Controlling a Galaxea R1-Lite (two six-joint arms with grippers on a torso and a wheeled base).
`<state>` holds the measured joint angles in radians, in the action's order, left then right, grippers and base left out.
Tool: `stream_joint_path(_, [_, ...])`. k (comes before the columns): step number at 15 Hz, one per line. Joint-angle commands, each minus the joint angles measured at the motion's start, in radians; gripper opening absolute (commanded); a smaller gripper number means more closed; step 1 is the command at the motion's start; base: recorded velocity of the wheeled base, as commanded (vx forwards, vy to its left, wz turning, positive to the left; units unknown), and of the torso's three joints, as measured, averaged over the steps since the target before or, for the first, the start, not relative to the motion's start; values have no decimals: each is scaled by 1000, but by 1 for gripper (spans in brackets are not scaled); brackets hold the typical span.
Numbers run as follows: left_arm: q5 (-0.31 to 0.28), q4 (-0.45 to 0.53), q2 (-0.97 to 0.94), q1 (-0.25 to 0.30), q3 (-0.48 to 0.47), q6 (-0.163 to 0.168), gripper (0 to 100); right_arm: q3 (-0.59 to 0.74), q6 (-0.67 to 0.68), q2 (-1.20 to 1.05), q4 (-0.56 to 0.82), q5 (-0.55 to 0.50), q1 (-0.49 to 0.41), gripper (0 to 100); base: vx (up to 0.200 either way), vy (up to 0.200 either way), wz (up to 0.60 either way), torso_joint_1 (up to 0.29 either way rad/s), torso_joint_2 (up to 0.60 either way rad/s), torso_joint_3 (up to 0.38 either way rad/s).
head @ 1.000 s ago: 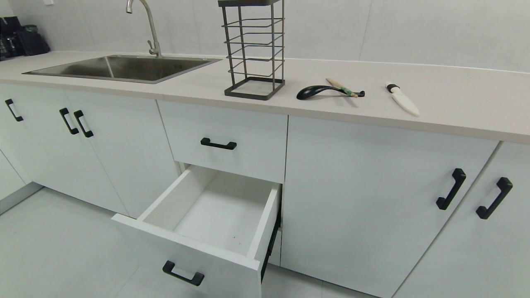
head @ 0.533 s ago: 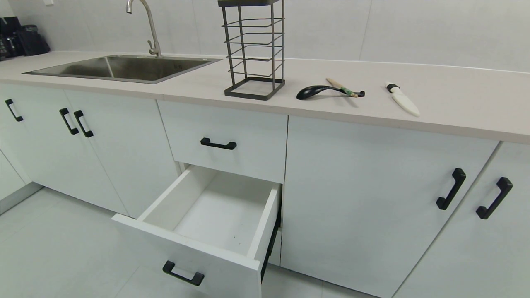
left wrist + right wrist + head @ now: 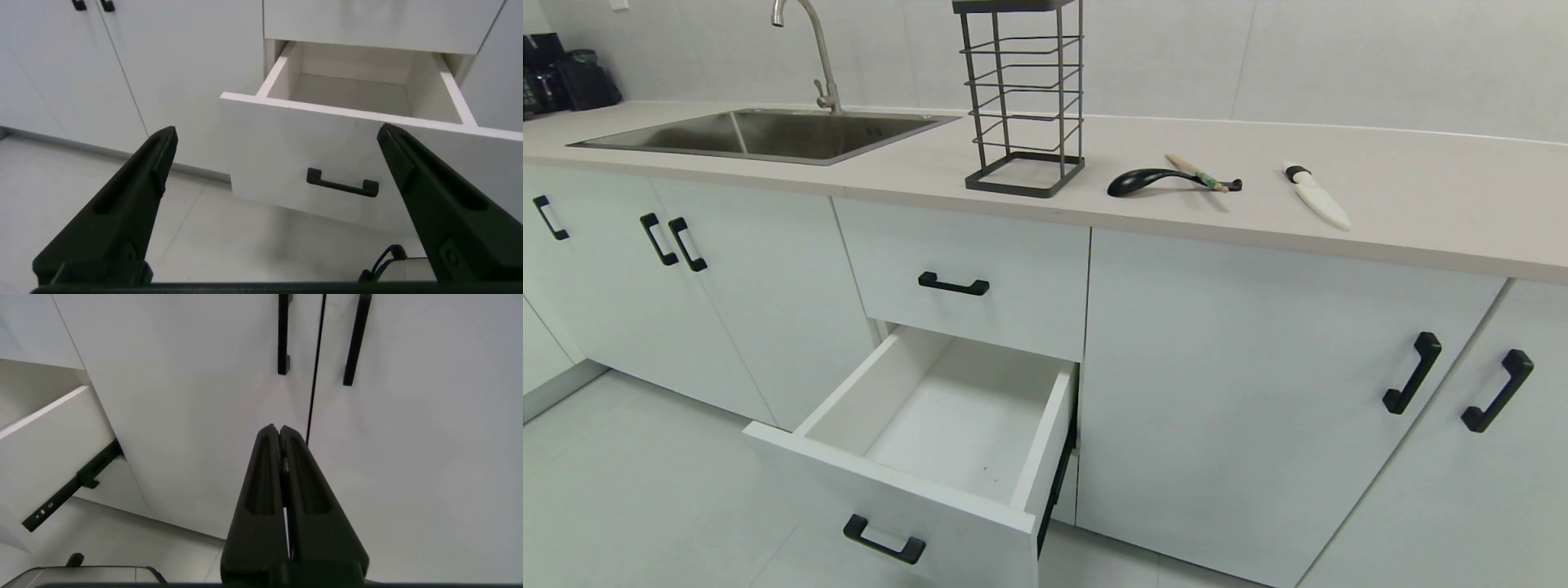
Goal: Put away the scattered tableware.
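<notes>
Nothing has shifted over the last second: the head view holds the same scene, so no pick has begun. The scattered tableware lies on the counter [image 3: 1421,204], to the right of the wire rack [image 3: 1024,98]: a black spoon [image 3: 1147,180] with chopsticks [image 3: 1196,173] crossing its handle, and, well apart further right, a white knife [image 3: 1316,196]. Below the rack the lower drawer [image 3: 874,490] stands pulled out and bare inside, a likely home for the pieces. The left gripper [image 3: 278,135] hangs low facing the drawer's front, fingers spread wide around nothing. The right gripper [image 3: 279,433] faces the cabinet doors [image 3: 204,416], fingers pressed together, holding nothing. The task looks barely started; an arm must probably rise to the counter next.
</notes>
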<state>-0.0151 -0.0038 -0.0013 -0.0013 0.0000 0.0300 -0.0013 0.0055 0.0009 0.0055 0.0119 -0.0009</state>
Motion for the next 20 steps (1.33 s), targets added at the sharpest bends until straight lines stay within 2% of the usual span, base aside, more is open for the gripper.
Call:
stream_joint_path(1, [3, 1, 1, 0, 0, -21, 100, 0, 5, 1, 1, 2, -1, 0, 0, 0, 0, 0, 0, 0])
stream_joint_path(12, [1, 1, 1, 0, 0, -24, 100, 0, -1, 1, 1, 0, 1, 0, 0, 0, 0, 5, -7, -3])
stream_joint_path(17, [1, 1, 1, 0, 0, -25, 100, 0, 1, 1, 1, 0, 1, 0, 0, 0, 0, 212, -128, -106])
stream_joint_path(20, [1, 1, 1, 0, 0, -24, 100, 0, 2, 1, 1, 0, 1, 0, 0, 0, 0, 235, -595, -214])
